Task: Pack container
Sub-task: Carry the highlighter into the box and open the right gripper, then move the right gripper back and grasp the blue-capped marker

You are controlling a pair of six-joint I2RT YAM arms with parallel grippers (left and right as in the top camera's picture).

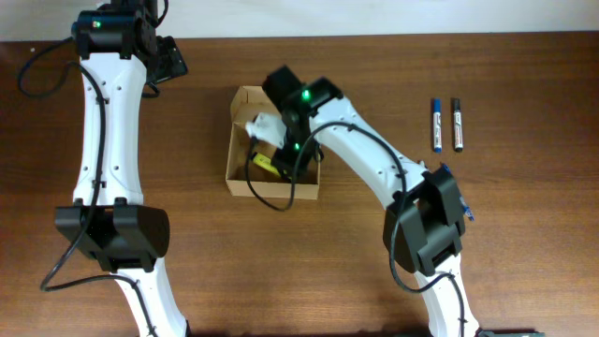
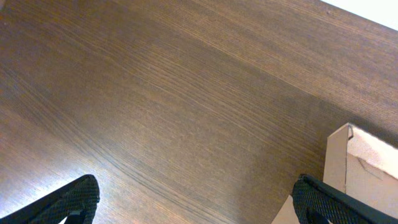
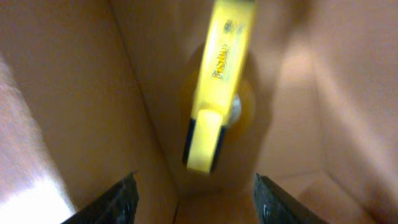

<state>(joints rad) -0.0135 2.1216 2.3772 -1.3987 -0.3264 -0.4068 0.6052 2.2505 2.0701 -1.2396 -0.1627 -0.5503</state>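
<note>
The container, a small tan cardboard box, stands open at the table's middle. My right gripper reaches down into it. In the right wrist view its fingers stand apart inside the container's walls, and a blurred yellow marker lies ahead of them, touching neither finger. From overhead a bit of the yellow marker shows beside the wrist. My left gripper hangs open at the far left over bare wood, and its own view catches the container's corner at the right edge.
A blue marker and a black marker lie side by side on the table to the right of the box. The right arm's base sits at the front right, the left arm's base at the front left.
</note>
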